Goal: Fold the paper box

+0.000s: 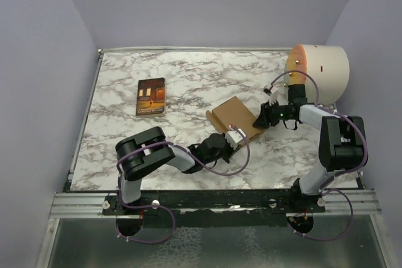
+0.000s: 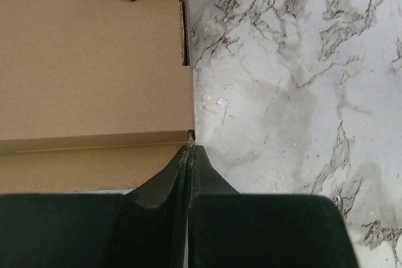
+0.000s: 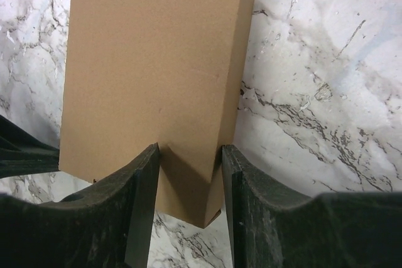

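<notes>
paper box (image 1: pixel 233 116) sits on the marble table (image 1: pixel 188 73), a bit right of centre, partly folded. right gripper (image 3: pixel 190 155) is clamped over its right end, one finger each side. left gripper (image 2: pixel 190 150) is closed tight, tips right at the box's near edge

Both arms reached inward, claws facing each other.
The black left gripper (image 2: pixel 190 150) had its jaws pressed shut; the black right gripper (image 3: pixel 190 155) clamped the brown corrugated paper box (image 3: pixel 151 61) between its fingers.
</notes>
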Controlling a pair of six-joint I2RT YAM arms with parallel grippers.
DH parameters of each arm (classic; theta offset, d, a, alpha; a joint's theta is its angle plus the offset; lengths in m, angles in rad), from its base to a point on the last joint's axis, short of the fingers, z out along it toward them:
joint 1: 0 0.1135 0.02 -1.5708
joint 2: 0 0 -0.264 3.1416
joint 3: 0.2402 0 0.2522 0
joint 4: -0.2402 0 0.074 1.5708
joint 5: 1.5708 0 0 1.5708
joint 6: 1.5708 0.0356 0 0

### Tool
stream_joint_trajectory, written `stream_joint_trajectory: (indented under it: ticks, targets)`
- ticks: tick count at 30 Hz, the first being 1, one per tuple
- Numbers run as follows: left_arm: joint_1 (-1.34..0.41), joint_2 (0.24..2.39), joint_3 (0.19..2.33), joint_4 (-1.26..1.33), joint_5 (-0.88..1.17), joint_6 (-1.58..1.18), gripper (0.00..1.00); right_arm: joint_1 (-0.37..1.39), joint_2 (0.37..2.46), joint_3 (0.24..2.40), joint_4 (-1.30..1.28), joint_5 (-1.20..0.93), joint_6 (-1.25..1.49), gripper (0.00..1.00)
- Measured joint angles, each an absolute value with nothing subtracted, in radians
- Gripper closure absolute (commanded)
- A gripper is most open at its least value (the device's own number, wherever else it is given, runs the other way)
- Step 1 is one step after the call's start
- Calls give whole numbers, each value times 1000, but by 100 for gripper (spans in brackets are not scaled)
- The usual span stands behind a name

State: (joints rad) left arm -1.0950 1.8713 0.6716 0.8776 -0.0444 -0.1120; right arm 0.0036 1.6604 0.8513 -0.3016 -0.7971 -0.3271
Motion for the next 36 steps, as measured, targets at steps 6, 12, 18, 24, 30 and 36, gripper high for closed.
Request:
stream_joint_trajectory:
  ticks: [6,12,18,24,30,36]
  targets:
    - [-1085,1863,753,726,-28,-142,100,0,1661,862,-292,-799,-339,60]
    - [-1070,1851,836,566,-3,-175,100,0,1661,863,-290,-801,-345,60]
    - [-1060,1851,923,402,14,-198,100,-1,1661,863,-286,-801,-347,60]
    - [-1046,1851,946,349,41,-224,95,-1,1662,863,-286,-800,-345,60]
    - [-1033,1845,948,331,60,-247,85,-1,1668,863,-288,-799,-344,60]
    - [-1022,1831,948,306,60,-259,76,-1,1674,863,-292,-800,-337,60]
